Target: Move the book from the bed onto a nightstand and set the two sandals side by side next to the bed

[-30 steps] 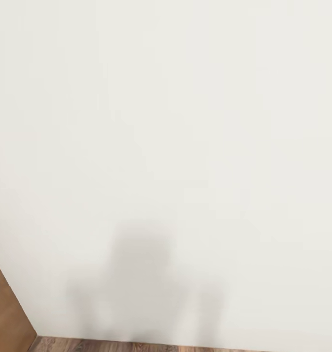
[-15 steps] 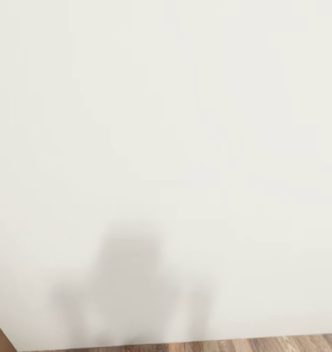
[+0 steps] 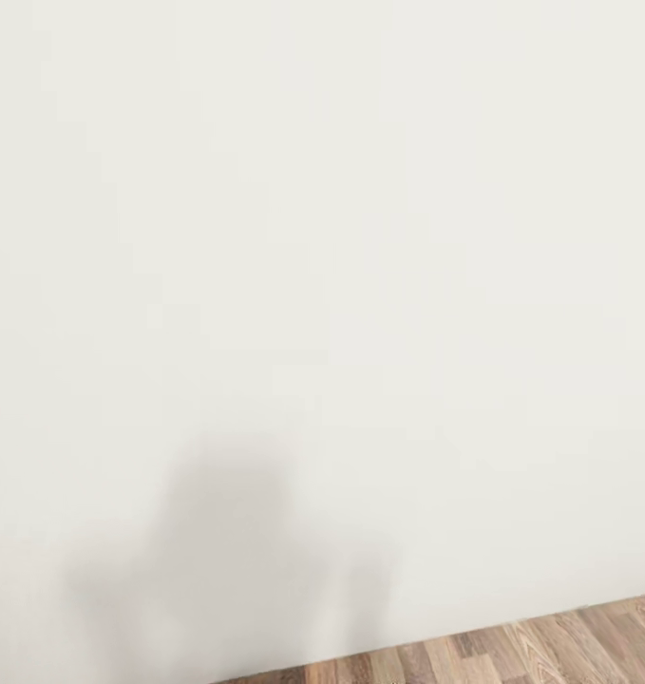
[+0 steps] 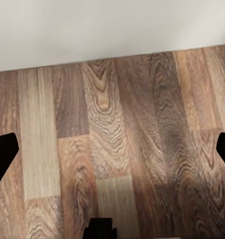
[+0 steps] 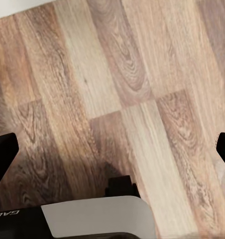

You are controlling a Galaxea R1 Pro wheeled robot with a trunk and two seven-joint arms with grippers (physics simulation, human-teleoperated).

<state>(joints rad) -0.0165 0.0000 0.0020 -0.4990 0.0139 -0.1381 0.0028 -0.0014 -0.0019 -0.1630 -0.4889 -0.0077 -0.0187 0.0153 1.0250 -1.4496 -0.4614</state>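
Note:
The book, the bed, the nightstands and the sandals are out of view. My left gripper (image 4: 112, 152) hangs open over bare wood-plank floor (image 4: 112, 149), its dark fingertips (image 4: 3, 152) at the two sides of the left wrist view with nothing between them. My right gripper (image 5: 112, 152) is open as well, over the same kind of floor (image 5: 117, 89), empty, with part of my white base (image 5: 92, 216) below it.
A plain white wall (image 3: 322, 237) stands close in front of me in the head view, with my shadow (image 3: 227, 551) cast on it. A strip of wood floor (image 3: 512, 646) meets the wall's foot at the lower right. The wall's base (image 4: 112, 25) also runs along the left wrist view.
The whole head view has shifted: the brown panel at the lower left has slid out of the picture and more floor shows at the lower right, so the camera has turned.

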